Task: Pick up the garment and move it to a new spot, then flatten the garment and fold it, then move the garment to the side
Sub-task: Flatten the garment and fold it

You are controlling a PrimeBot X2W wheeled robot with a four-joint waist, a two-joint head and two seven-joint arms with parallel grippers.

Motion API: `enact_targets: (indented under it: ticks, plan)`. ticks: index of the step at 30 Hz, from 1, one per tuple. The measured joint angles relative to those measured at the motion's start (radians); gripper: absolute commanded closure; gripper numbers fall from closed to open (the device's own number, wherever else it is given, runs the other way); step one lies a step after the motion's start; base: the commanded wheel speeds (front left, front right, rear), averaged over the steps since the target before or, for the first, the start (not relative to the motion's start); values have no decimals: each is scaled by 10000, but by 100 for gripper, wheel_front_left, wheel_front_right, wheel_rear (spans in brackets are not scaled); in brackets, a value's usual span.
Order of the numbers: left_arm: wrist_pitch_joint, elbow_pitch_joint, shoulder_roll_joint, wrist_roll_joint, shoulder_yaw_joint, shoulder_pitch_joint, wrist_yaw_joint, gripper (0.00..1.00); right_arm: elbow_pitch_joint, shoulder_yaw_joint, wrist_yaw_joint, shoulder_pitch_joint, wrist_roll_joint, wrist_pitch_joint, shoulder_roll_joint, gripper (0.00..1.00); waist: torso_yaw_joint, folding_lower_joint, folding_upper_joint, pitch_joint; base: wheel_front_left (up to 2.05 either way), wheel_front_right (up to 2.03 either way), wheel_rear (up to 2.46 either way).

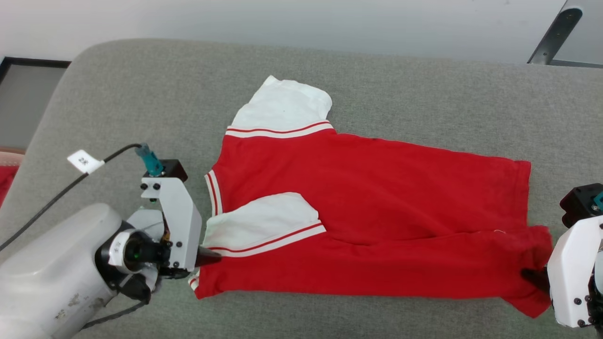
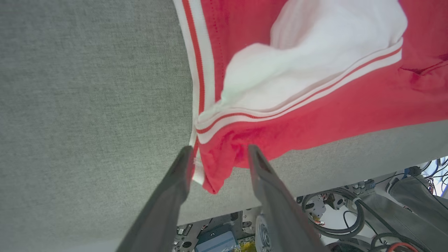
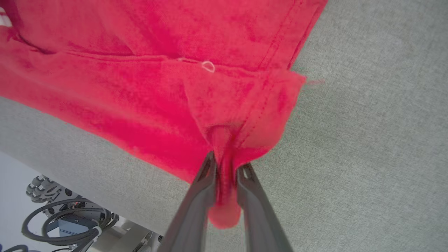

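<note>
Garment point(image 1: 377, 197): lies on the grey cloth-covered table point(image 1: 118, 94), toward its front edge. It is partly folded, with the near long side turned up over the body. The near sleeve point(image 1: 264, 221) rests on the red cloth; the far sleeve point(image 1: 282, 108) splays away from the robot.

Long axis: runs across the head view, collar end to the robot's left, hem end to its right.

Left end effector point(image 1: 207, 257) sits at the near collar-end corner. Right end effector point(image 1: 534, 275) sits at the near hem-end corner. The garment spans the gap between them, one arm per end.

Left wrist view: fingers spread, with the striped corner between them and not clamped.

Right wrist view: fingers pressed together, pinching a bunched tuck of hem point(image 3: 245, 105); cloth bulges out below the tips.

Head view: white housings block the finger gaps, so grip cannot be read there.

Judgement: the left side needs to close before any lift, or a one-sided pull will probably skew the fold.
</note>
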Motion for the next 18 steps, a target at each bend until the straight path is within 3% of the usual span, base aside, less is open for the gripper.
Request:
enact_targets:
  ticks: [1,2,11,14,18]
  plan:
    - [2,0,4,8,-2,0,15,0,0,13,0,3,0,-21,-4,4,-19,0,0,2,0,0,0]
    - [0,-2,6,12,2,-5,52,0,-6,15,0,12,0,-46,-12,0,-39,0,0,0,0,0,0]
    - [-550,-171,228,493,291,-471,-27,0,-491,-71,0,12,17,-757,-15,0,-243,0,0,-9,0,0,0]
    - [-1087,-104,240,863,447,-754,-224,0,-796,-4,0,-36,0,-1569,0,0,-346,-1,0,-8,0,0,0]
    - [-1768,163,244,1312,614,-1065,-460,0,-1229,244,0,-147,-192,-3622,-67,0,-550,0,0,-14,0,0,0]
